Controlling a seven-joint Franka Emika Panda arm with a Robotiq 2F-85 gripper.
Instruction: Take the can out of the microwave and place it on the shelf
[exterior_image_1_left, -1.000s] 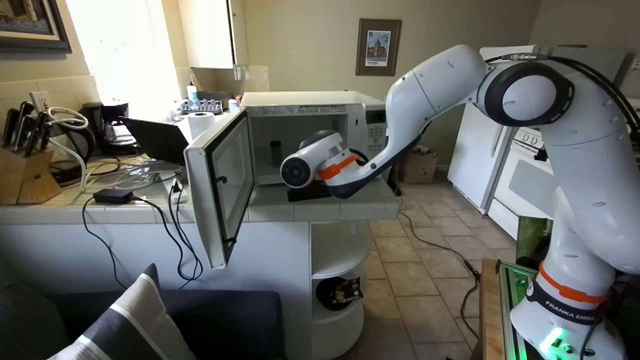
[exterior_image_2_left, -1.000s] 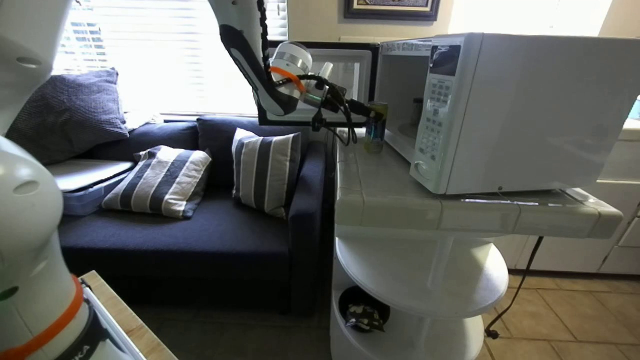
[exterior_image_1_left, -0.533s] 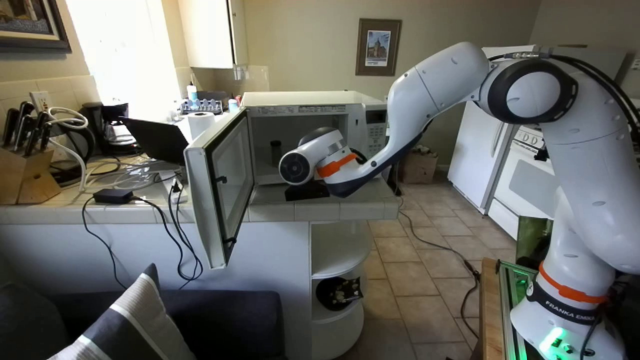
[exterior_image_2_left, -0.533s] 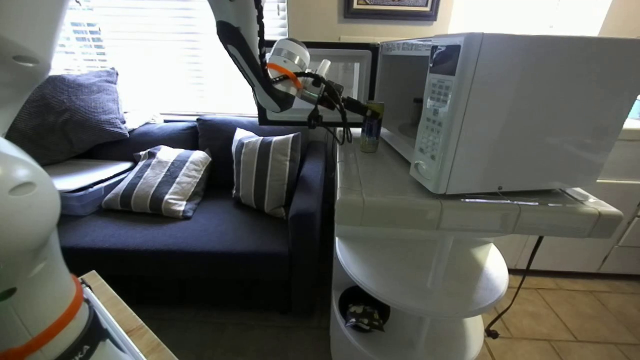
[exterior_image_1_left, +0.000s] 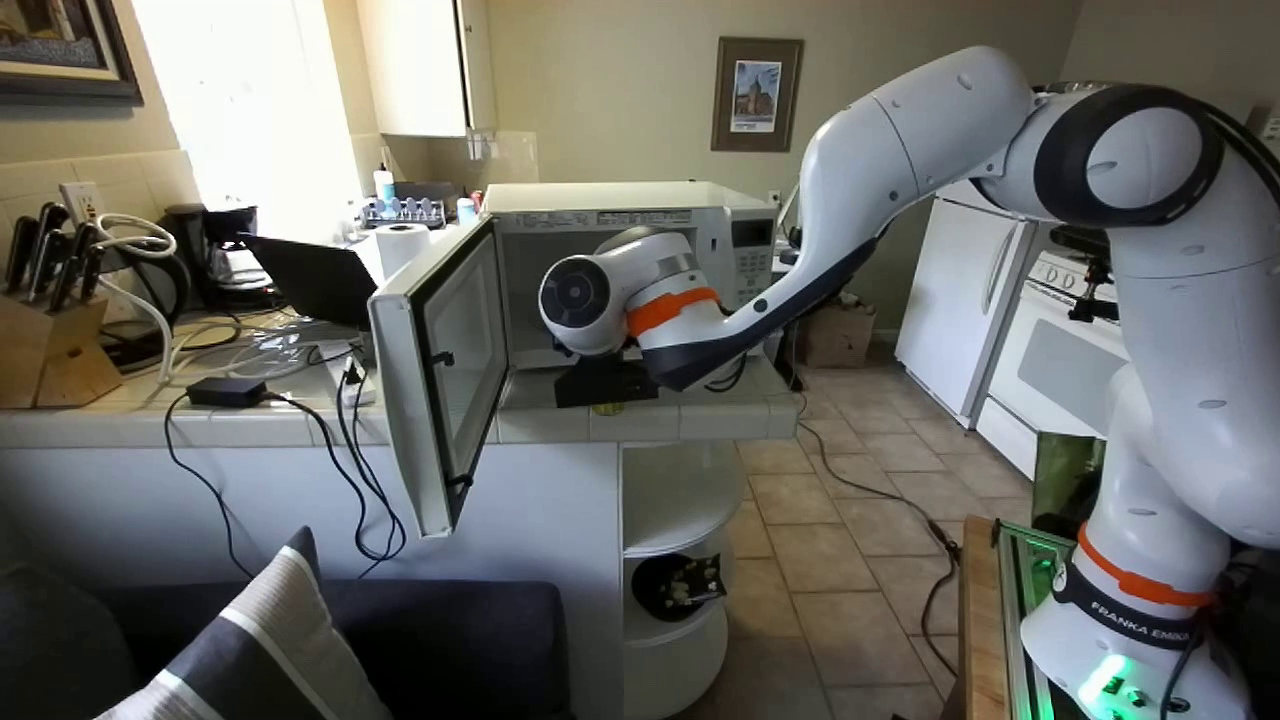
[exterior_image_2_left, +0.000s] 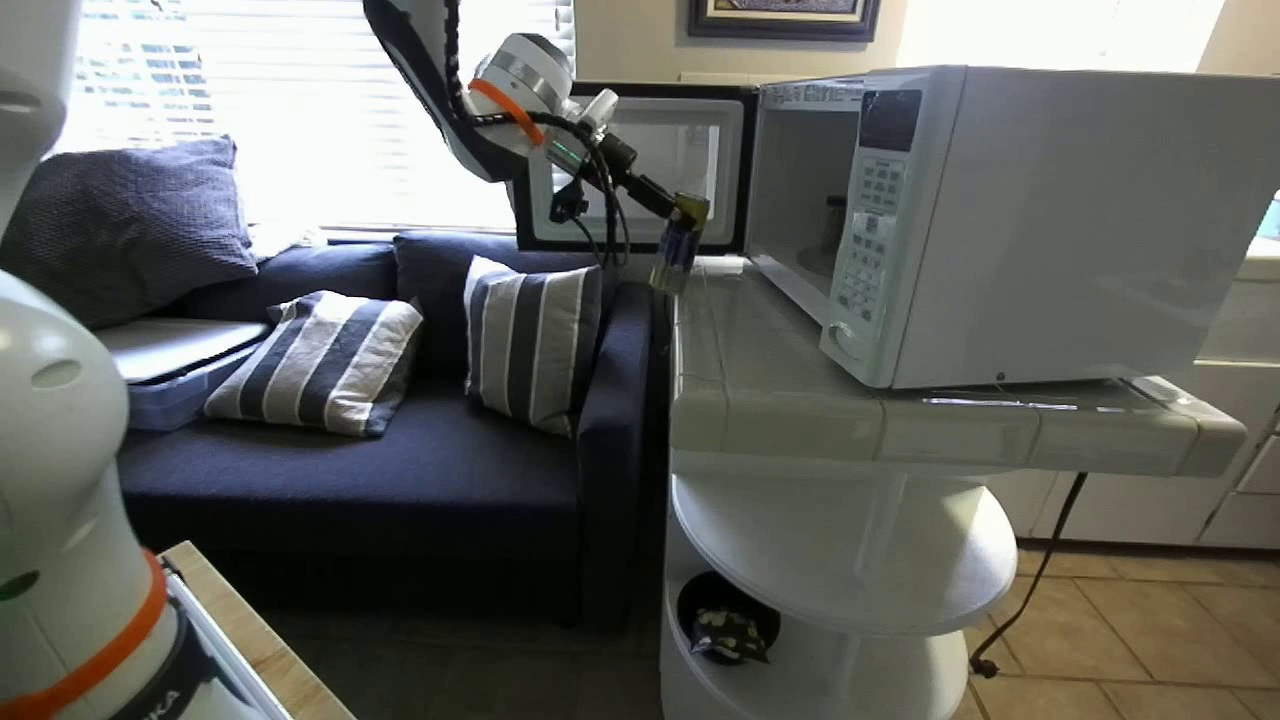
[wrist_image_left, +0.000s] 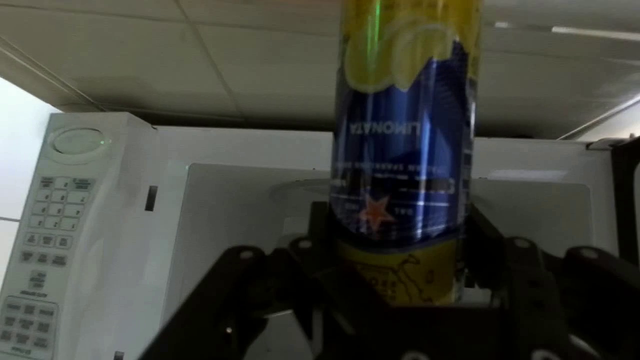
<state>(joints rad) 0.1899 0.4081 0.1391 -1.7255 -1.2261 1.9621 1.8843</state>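
Note:
The can (wrist_image_left: 400, 125), yellow and blue with "LIMONATA" on it, is between the fingers of my gripper (wrist_image_left: 400, 220), which is shut on its top part. In an exterior view the can (exterior_image_2_left: 677, 250) hangs tilted from the gripper (exterior_image_2_left: 682, 212), off the counter surface near its edge. In an exterior view only a bit of the can (exterior_image_1_left: 607, 409) shows below the gripper (exterior_image_1_left: 605, 383). The white microwave (exterior_image_2_left: 1080, 220) stands open behind the can; it also shows in an exterior view (exterior_image_1_left: 600, 197). The white rounded shelf (exterior_image_2_left: 850, 550) is below the counter, also in an exterior view (exterior_image_1_left: 685, 500).
The microwave door (exterior_image_1_left: 405, 400) stands wide open beside the arm. A dark jar (exterior_image_2_left: 834, 222) is inside the microwave. The tiled counter edge (exterior_image_2_left: 780, 425) juts over the shelf. A black bowl (exterior_image_2_left: 760, 610) with a patterned packet sits on the lower shelf level. A sofa (exterior_image_2_left: 400, 490) stands beside it.
The gripper has drawn back from the microwave with the can, toward the sofa side. The can was upright over the counter and is now tilted near its edge.

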